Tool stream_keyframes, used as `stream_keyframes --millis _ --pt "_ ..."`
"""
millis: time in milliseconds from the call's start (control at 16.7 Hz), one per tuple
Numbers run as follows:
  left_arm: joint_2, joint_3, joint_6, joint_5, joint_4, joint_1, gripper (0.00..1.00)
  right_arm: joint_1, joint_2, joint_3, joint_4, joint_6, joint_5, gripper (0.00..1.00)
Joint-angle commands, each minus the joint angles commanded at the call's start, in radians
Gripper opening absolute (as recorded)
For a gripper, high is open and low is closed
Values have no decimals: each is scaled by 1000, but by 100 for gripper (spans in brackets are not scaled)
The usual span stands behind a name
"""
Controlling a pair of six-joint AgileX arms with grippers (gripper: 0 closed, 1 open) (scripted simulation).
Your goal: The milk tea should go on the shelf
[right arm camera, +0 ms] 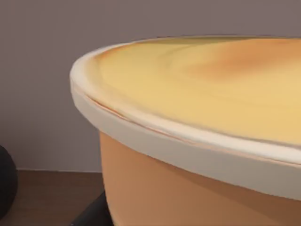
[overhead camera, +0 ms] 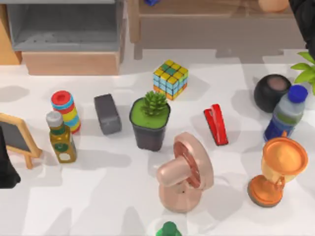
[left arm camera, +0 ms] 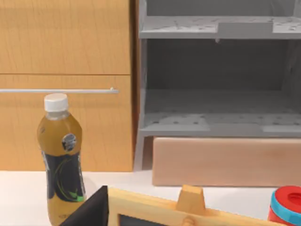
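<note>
The milk tea (right arm camera: 202,141) is still held above the shelf (overhead camera: 221,27) by the right arm; a premature or skewed release risks toppling it off the board.

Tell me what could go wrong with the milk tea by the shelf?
The milk tea sits right in front of the right wrist camera, above the shelf and its brown board. If the right arm pulls away roughly, the cup could tip and spill. A dark round thing stands close beside it and might get bumped. The left arm is parked at the table's left edge.
</note>
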Motion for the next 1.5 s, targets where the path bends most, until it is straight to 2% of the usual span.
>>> stream_keyframes --millis 300,540,900,1500 --pt "0 0 0 0 0 0 100 179 79 182 -165 12 217 0" --pt "0 0 0 0 0 0 100 234 107 268 -219 15 298 0" --pt "0 0 0 0 0 0 100 231 107 273 -218 17 298 0" --pt "0 0 0 0 0 0 100 195 276 407 -186 14 262 0"
